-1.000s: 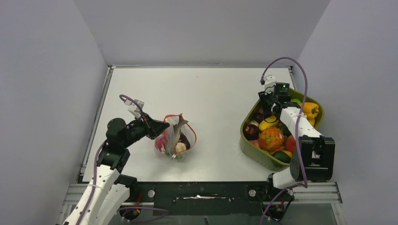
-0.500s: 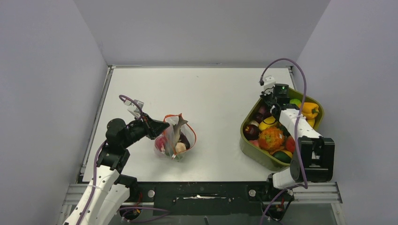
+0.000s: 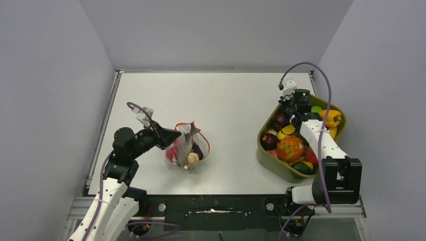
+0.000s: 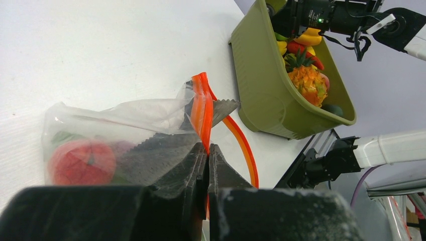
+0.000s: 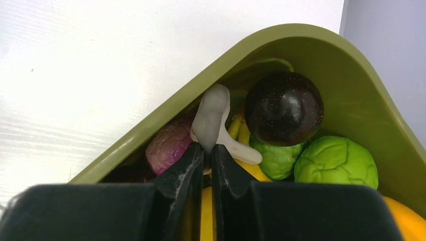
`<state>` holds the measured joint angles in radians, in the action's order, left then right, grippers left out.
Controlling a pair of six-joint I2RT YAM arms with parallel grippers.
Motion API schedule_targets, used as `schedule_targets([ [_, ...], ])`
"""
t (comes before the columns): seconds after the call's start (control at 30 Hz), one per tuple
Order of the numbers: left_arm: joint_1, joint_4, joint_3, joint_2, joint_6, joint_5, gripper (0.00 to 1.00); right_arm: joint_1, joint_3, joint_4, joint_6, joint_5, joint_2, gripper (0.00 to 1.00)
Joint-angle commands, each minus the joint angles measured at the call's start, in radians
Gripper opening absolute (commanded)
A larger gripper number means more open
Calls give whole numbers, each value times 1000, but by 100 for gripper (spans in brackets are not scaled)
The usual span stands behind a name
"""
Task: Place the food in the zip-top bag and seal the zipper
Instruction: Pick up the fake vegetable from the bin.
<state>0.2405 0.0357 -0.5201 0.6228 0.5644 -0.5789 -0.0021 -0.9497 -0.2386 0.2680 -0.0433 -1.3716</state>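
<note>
The right gripper (image 5: 207,150) has closed since before, pinching a pale toy piece (image 5: 213,110) in the tub (image 5: 150,123) at frame right, presumably to lift it. Lower left, the left gripper (image 4: 207,149) clamps the zipper (image 4: 202,105), propping the zip-top bag (image 4: 125,118) open.

A white table (image 3: 221,95) is enclosed on three sides by plain pale grey walls (image 3: 216,30). Even, diffuse light is cast over it. Its near edge is bordered by a dark metal rail (image 3: 226,205).
</note>
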Motion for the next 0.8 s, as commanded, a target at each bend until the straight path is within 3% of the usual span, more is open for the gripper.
schedule_targets([
  [0.0, 3, -31, -14, -7, -7, 6, 0, 36, -39, 8, -30, -46, 87, 0],
  [0.4, 3, -32, -13, 0, -8, 8, 0, 166, -138, -72, -70, -98, 226, 0],
  [0.77, 3, -33, -12, 2, -8, 11, 0, 380, -101, 27, -58, 110, 404, 0],
])
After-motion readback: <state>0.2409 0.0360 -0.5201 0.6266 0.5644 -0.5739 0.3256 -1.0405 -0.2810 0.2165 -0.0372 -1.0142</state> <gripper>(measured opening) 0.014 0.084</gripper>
